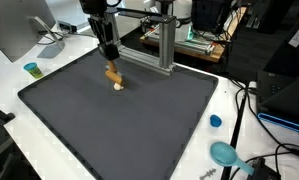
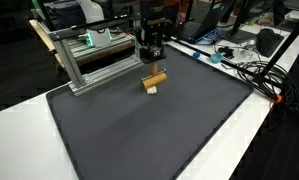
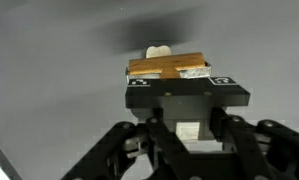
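in the wrist view the gripper [image 3: 186, 100] fills the lower part of the frame, its black linkage spreading down and out, and just beyond its tip lies a small brown wooden block [image 3: 169, 67] with a separate pale lump on the mat showing behind it. the block is held above the dark grey mat [image 3: 49, 70]. the jaws are closed on the block, though the fingertips are hidden behind the gripper's own body here.

in both exterior views the gripper [image 1: 109, 58] [image 2: 150, 58] hangs straight down, holding the block [image 1: 114, 77] [image 2: 154, 79] by its handle. the block is over the far part of the mat [image 1: 139, 125] [image 2: 159, 130], near an aluminium frame [image 1: 159, 45] [image 2: 79, 55] standing at the mat's edge.

further out in an exterior view, a teal scoop-like object [image 1: 225, 153] and a small blue cap [image 1: 215, 121] lie on the white table [image 1: 9, 95] beside the mat, a small teal cup [image 1: 31, 69] stands on the opposite side, and black cables [image 1: 251, 105] trail along the table's edge.
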`<move>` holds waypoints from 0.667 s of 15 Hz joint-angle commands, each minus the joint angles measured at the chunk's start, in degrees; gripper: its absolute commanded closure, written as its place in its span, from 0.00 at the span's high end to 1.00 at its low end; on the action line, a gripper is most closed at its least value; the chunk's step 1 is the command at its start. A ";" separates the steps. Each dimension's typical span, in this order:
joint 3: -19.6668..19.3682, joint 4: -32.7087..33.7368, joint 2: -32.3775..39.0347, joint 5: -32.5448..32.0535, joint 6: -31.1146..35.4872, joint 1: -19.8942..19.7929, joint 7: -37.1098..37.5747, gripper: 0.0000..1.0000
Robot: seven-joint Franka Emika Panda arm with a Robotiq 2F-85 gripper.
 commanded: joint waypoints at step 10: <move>-1.84 -8.29 -10.16 -5.84 1.24 0.61 -0.10 0.21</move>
